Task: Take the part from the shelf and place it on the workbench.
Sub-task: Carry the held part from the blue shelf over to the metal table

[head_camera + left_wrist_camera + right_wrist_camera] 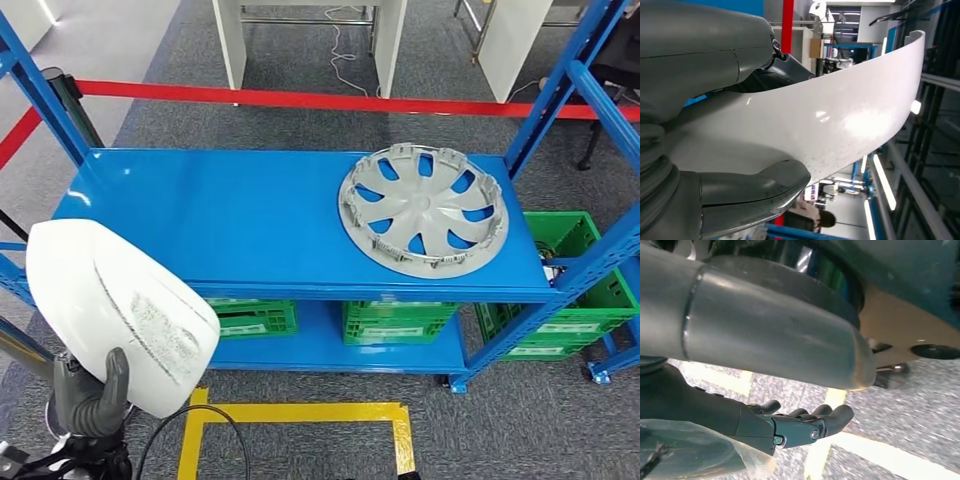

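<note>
L hand (94, 398): grey thumb, ribbed grey cover, black cable below. R hand (798, 422): dark fingers w/ small screws.

We note a grey plastic hubcap (423, 209) lying flat, inner side up, toward the right end of the top board. Under that board we see green plastic crates (398, 322) on the lower level, each with a white label on its front, and another green crate (585, 285) to the right of the rack, behind a blue upright. A red barrier tape (324, 100) runs across beyond the rack, fixed at the left to a dark post (69, 100). White table legs (229, 40) stand on grey carpet past the tape. Yellow floor tape (302, 415) marks a rectangle on the near side.
</note>
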